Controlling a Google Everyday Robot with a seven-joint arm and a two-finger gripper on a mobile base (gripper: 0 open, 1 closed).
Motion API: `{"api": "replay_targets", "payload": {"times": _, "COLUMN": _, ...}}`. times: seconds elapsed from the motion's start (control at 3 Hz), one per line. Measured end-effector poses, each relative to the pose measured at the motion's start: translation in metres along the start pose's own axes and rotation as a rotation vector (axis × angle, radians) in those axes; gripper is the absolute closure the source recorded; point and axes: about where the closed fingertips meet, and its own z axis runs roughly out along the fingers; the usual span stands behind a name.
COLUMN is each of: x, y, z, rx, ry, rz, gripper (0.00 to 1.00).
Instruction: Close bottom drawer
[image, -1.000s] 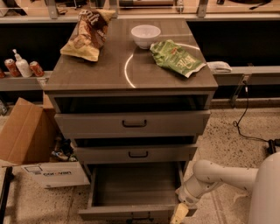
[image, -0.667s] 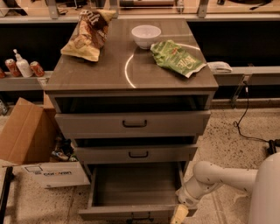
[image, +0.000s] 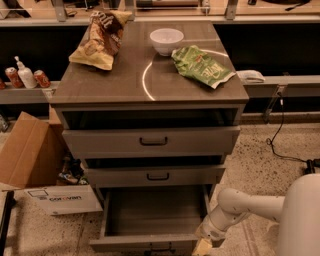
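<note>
A: Now, entry 1: the bottom drawer (image: 150, 217). Location?

B: Lowest of 3 in the bench (image: 125, 87). It is pulled far out, with no contents seen. Its front panel lies near the lower edge of the view, and the black bar handle (image: 160, 248) only just shows.

A: Entry 2: the tool?

B: The tool (image: 202, 247) sits at the lower edge of the view, just beside the right end of the drawer front. It is carried on the white arm (image: 245, 207), which reaches in from the right. It is partly open and closing; I cannot tell whether it touches the panel.

A: Other items?

B: The middle drawer (image: 155, 176) and the top drawer (image: 150, 141) are each slightly out. On the bench top there are 1 white bowl (image: 166, 40), 1 green bag (image: 201, 65) and 1 brown bag (image: 102, 37). None of these bears on the job.

A: Step in hand?

B: In my judgement, the approach. The tool is placed at the front, and the closing push is not yet done.

A: Next move?

B: Probably a firm bearing on the front panel, nearer its middle than its corner so the drawer does not skew. After that, 1 straight push inward along the runners until the front sits flush under the middle drawer.
</note>
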Motion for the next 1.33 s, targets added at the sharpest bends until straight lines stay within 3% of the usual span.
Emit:
{"api": "replay_targets", "payload": {"times": 0.67, "x": 0.026, "y": -0.014, "z": 0.043, "rx": 0.017, "ry": 0.049, "rz": 0.015, "gripper": 0.81}}
{"api": "replay_targets", "payload": {"times": 1.0, "x": 0.039, "y": -0.023, "z": 0.07, "rx": 0.049, "ry": 0.112, "rz": 0.034, "gripper": 1.0}}
{"api": "replay_targets", "payload": {"times": 1.33, "x": 0.046, "y": -0.035, "z": 0.096, "rx": 0.081, "ry": 0.138, "rz": 0.061, "gripper": 1.0}}
